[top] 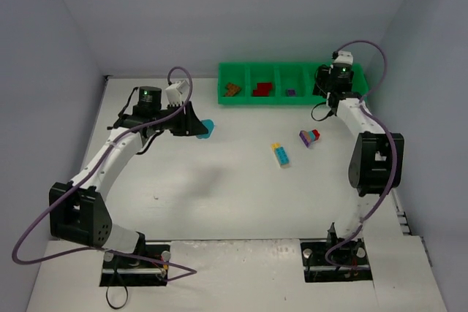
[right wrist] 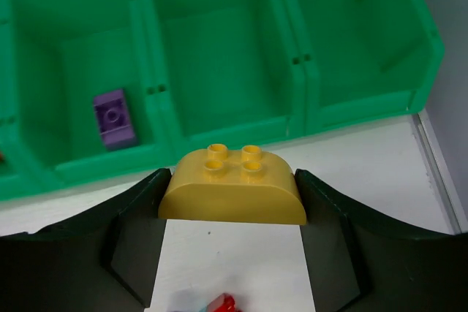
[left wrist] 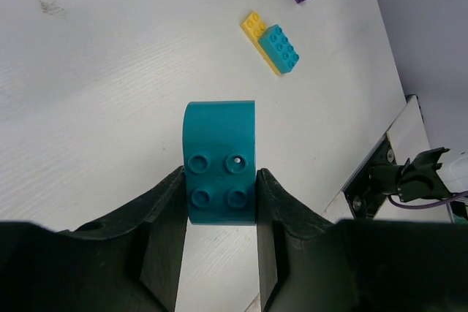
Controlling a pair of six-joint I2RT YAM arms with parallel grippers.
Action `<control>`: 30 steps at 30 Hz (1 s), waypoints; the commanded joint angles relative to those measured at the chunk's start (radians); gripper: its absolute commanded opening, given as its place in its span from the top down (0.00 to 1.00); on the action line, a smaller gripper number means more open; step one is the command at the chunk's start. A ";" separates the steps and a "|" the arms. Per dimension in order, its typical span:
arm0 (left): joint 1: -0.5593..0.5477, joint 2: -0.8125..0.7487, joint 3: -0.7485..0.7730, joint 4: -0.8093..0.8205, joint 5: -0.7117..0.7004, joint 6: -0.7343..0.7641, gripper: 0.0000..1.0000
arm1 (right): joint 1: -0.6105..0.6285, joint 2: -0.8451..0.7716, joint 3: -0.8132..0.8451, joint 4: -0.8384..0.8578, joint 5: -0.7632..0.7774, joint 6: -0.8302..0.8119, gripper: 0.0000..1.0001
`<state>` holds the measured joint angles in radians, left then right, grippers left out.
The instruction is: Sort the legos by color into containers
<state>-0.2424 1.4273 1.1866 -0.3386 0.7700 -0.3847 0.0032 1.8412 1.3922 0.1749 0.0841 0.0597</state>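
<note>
My left end effector (left wrist: 219, 177) is clenched on a teal brick (left wrist: 219, 144) over the table (left wrist: 95, 93), left of centre in the top view and well apart from the green tray (top: 292, 101). My right end effector (right wrist: 232, 180) grips a rounded yellow brick (right wrist: 232, 196) just at the tray's near wall, facing a bare compartment right of the one that has a purple brick (right wrist: 114, 117). A brown brick (top: 232, 88) and a red brick (top: 262, 90) lie in the two compartments at the tray's left end. I judge the sorting roughly half done. Both held bricks are undelivered, and a yellow-and-blue stack (top: 280, 155) and a purple-and-red stack (top: 310, 137) lie mid-frame, needing separation.
</note>
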 commanded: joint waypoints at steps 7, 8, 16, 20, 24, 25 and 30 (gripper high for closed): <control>-0.024 -0.122 -0.019 -0.005 -0.078 0.052 0.97 | -0.051 0.283 0.344 0.043 0.066 0.109 1.00; -0.028 -0.126 -0.024 -0.005 -0.081 0.056 0.97 | -0.051 0.302 0.367 0.041 0.062 0.111 0.99; -0.032 -0.163 -0.045 -0.007 -0.116 0.084 0.97 | -0.051 0.461 0.571 -0.002 -0.010 0.134 0.59; -0.034 -0.160 -0.042 0.000 -0.123 0.096 0.97 | -0.049 0.469 0.613 -0.002 -0.046 0.141 0.33; -0.041 -0.142 -0.033 0.027 -0.121 0.116 0.97 | -0.049 0.437 0.610 -0.002 -0.073 0.115 0.23; -0.043 -0.140 -0.032 0.035 -0.121 0.121 0.97 | -0.049 0.425 0.602 -0.003 -0.075 0.111 0.22; -0.055 -0.117 -0.015 0.079 -0.118 0.154 0.97 | -0.051 0.322 0.541 -0.011 -0.153 0.100 0.13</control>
<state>-0.2882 1.3102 1.1290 -0.3454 0.6464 -0.2760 -0.0509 2.3184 1.9335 0.1177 -0.0101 0.1722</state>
